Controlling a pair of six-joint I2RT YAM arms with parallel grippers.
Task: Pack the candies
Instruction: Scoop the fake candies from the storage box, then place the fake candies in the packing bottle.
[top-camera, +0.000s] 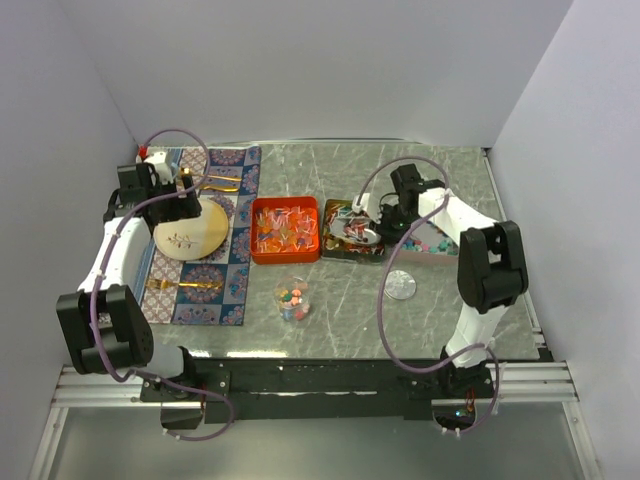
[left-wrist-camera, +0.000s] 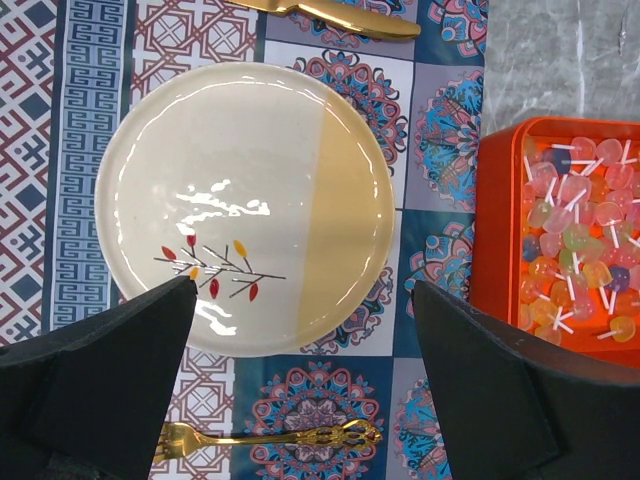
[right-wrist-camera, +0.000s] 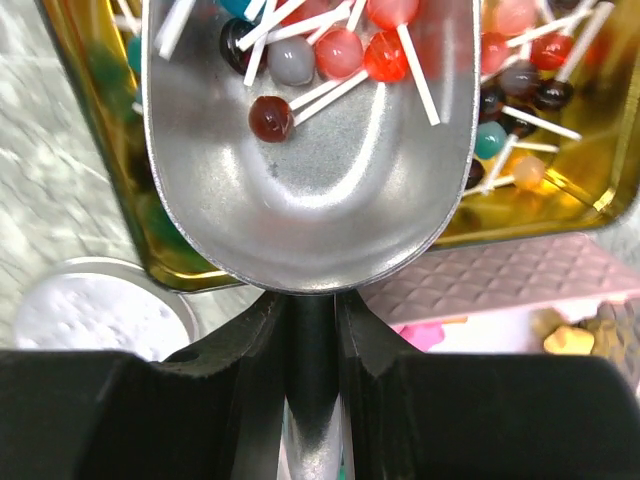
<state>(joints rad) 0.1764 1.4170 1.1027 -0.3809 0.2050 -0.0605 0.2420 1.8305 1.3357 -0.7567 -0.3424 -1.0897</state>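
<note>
right wrist view: right end effector (right-wrist-camera: 312, 312) grips scoop (right-wrist-camera: 310, 180) handle, candies (right-wrist-camera: 335, 50) in its bowl, upper frame, over gold tin (right-wrist-camera: 535, 212); left end effector (left-wrist-camera: 303, 290) wide; clear cup (top-camera: 293, 298) barely filled, packing judged early

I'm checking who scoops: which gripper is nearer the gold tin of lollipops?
Right. The right gripper holds a metal scoop over the gold tin; the left gripper hangs open above the plate.
</note>
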